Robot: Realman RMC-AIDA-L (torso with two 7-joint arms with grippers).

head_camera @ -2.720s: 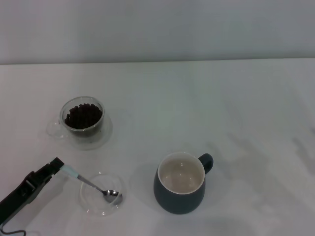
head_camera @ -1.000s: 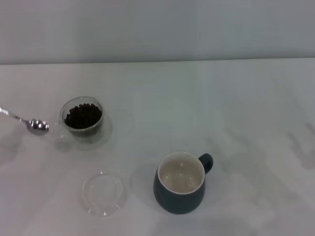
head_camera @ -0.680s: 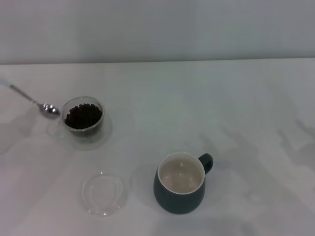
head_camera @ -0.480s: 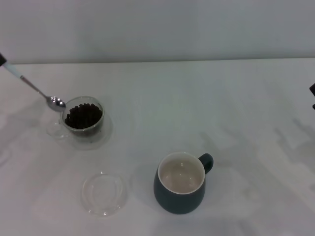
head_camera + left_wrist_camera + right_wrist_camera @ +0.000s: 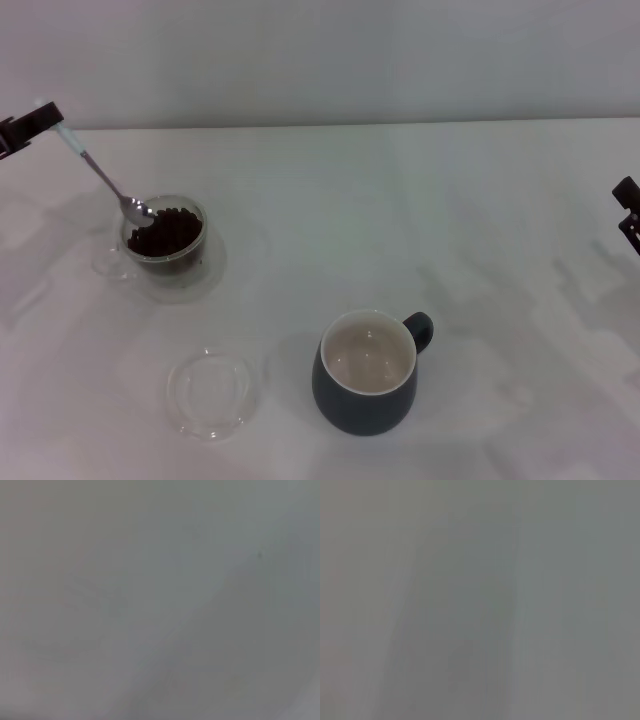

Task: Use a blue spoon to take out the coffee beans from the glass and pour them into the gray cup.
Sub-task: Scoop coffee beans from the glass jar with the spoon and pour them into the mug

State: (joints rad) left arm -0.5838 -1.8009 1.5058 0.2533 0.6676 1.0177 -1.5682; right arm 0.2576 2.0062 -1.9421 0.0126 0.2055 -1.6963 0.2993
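Head view. The left gripper [image 5: 38,118], at the far left edge toward ten o'clock of the scene, is closed on the tip of the blue spoon [image 5: 100,172], whose pale light-blue handle shows only as a short stub beside the fingers. From there the thin metal neck slants down toward four o'clock, and the shiny metal bowl sits at the ten o'clock rim of the glass [image 5: 165,238], touching or just over the coffee beans [image 5: 167,232]; which of the two cannot be told.

The glass is small, clear and double-walled, with a clear side handle pointing to nine o'clock. The beans form a dark brown, nearly black heap filling its inner well.

The gray cup [image 5: 366,376] stands upright at five o'clock of the glass, well apart from it: a rounded slate-gray body, a cream-white inside, and a small loop handle at its two o'clock.

A flat clear round dish [image 5: 208,393] lies at nine o'clock of the cup, directly toward six o'clock from the glass.

The right gripper [image 5: 628,208] shows only as a dark tip at the right edge, at three o'clock; whether its fingers are apart cannot be told.

All rest on a white table [image 5: 420,220]. Both wrist views show only a uniform gray field.
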